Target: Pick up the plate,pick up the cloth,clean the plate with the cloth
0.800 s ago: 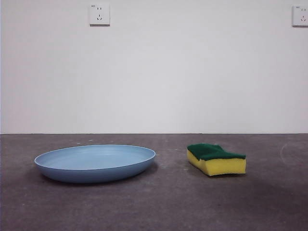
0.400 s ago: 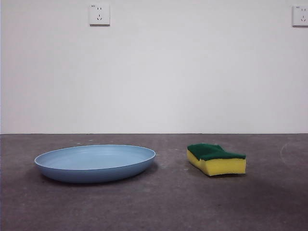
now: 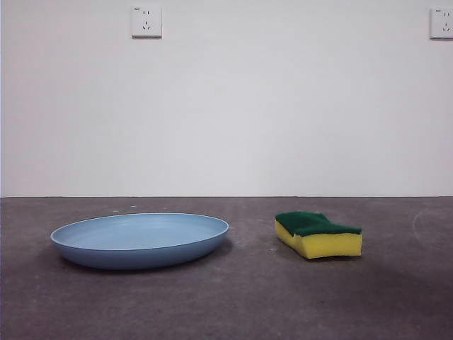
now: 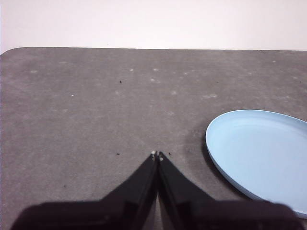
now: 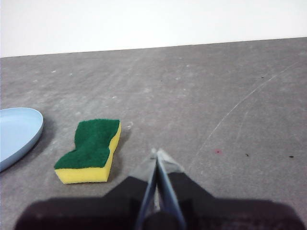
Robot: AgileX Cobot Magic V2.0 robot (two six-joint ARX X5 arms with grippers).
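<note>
a dark grey bench (image 3: 241, 297) stands before a plain white wall that carries two white sockets, one (image 3: 146, 21) high on the left and one (image 3: 441, 23) at the top right corner. the plate (image 3: 140, 239), a wide shallow light-blue dish with a raised rim, rests flat on the bench. the cloth (image 3: 318, 234), in fact a yellow sponge block with a dark green scouring top, lies flat on the bench well apart from the plate, green side up. the left gripper (image 4: 157, 154) hangs above bare bench near the plate's rim, its black jaws pressed together with nothing between them. the right gripper (image 5: 157, 153) hangs near the sponge, its jaws likewise closed and holding nothing.
</note>
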